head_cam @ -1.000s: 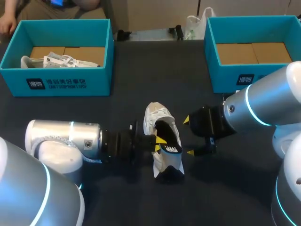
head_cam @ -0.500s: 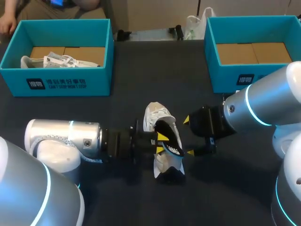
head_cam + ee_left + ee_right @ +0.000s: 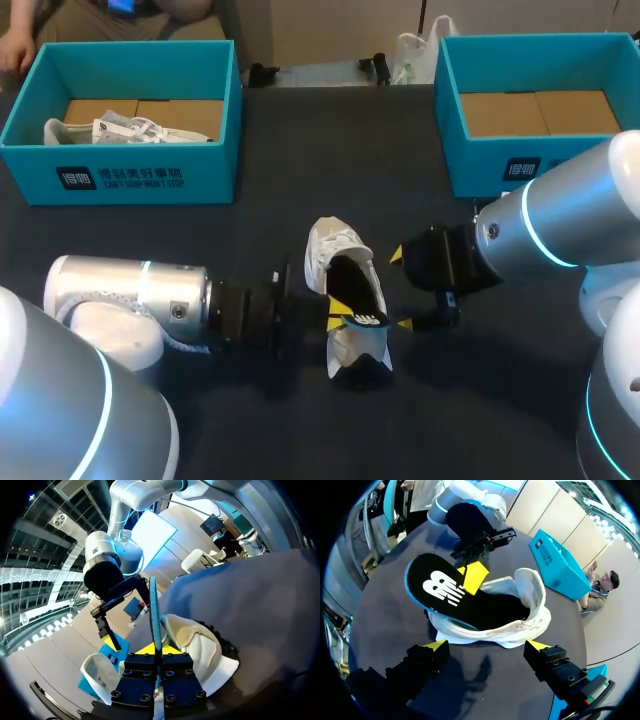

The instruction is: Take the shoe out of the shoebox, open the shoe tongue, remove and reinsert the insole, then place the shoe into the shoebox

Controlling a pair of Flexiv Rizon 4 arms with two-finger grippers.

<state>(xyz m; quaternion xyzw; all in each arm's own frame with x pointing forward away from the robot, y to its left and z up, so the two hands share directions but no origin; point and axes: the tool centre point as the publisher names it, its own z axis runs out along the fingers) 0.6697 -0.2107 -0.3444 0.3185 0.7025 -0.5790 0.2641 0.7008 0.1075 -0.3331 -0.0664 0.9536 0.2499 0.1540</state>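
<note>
Head view: shoe (image 3: 338, 245) on worktop, frame centre. Left gripper (image 3: 339, 313) jaws clamped on insole (image 3: 365, 298), heel end lifted out of shoe. Right gripper (image 3: 401, 289) jaws apart, just right of shoe. Judged: insole step in hand. Next you need shoe steadied and insole drawn clear.

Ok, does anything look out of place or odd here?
Only the black insole: it juts askew out of the white shoe, pinched by the left pincer. That fits the task; nothing else stands out.

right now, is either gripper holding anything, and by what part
The left gripper pinches the insole by its side edge, near the heel end. The right gripper is open, holding nothing.
</note>
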